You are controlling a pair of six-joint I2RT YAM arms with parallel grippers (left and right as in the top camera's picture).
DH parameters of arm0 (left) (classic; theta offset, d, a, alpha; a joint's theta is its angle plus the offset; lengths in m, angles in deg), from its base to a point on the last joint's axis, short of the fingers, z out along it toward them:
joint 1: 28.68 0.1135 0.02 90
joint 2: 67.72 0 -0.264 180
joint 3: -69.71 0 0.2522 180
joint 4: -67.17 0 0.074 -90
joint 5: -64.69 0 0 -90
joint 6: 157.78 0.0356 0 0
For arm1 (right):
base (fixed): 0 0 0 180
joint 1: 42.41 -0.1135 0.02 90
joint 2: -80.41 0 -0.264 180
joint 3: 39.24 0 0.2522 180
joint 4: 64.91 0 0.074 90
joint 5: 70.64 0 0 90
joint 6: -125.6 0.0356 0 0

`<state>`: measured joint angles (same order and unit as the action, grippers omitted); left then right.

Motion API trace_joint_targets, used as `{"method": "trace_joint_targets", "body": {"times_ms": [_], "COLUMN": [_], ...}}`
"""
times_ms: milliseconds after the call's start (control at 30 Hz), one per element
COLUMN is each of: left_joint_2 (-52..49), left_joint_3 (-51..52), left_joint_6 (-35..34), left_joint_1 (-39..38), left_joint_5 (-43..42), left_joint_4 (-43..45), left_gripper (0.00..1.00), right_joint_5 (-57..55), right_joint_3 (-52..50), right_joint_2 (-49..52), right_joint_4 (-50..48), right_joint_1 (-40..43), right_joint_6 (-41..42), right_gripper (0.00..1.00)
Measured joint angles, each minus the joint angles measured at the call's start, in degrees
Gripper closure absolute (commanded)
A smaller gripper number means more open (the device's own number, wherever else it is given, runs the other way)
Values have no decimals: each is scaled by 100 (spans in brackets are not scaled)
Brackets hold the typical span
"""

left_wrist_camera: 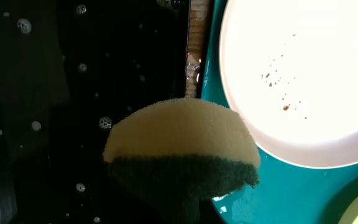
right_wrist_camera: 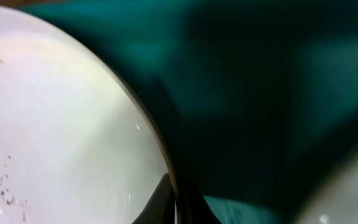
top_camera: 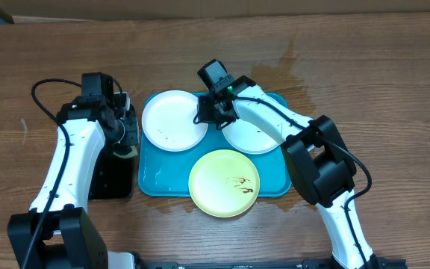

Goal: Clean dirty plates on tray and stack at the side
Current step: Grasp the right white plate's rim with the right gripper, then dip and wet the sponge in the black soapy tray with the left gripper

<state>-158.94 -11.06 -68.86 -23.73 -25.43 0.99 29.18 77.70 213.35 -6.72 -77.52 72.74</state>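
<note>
The turquoise tray (top_camera: 155,179) holds three plates. A white plate (top_camera: 172,119) with small brown specks lies at its back left, a second white plate (top_camera: 254,138) at the back right, and a yellow-green plate (top_camera: 219,183) with brown smears at the front, overhanging the rim. My right gripper (top_camera: 206,113) is shut on the right rim of the left white plate (right_wrist_camera: 55,124), one finger on top (right_wrist_camera: 176,202). My left gripper (top_camera: 128,146) is shut on a yellow and green sponge (left_wrist_camera: 182,143) above the black tray's right edge, beside the same plate (left_wrist_camera: 303,74).
The black tray (top_camera: 110,175) stands left of the turquoise tray, wet with soap bubbles (left_wrist_camera: 73,74). A wet patch darkens the wooden table (top_camera: 290,67) behind the tray. The turquoise tray's floor (left_wrist_camera: 278,193) is wet.
</note>
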Motion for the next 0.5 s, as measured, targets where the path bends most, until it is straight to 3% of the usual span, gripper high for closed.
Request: {"method": "trace_joint_targets", "body": {"times_ms": [133,267,400,500], "left_joint_2": [0,0,0,0], "left_joint_3": [0,0,0,0], "left_joint_6": [2,4,94,223], "left_joint_1": [0,0,0,0], "left_joint_5": [11,306,629,732], "left_joint_4": [28,105,330,407], "left_gripper": [96,93,92,93], "right_joint_5": [240,352,323,310], "right_joint_3": [2,0,0,42], "right_joint_2": [-68,-68,-66,-63], "right_joint_4": [522,428,243,229], "right_joint_1": [26,-13,-28,13], "right_joint_6": [1145,1381,1134,507], "right_gripper": [96,94,67,59]}}
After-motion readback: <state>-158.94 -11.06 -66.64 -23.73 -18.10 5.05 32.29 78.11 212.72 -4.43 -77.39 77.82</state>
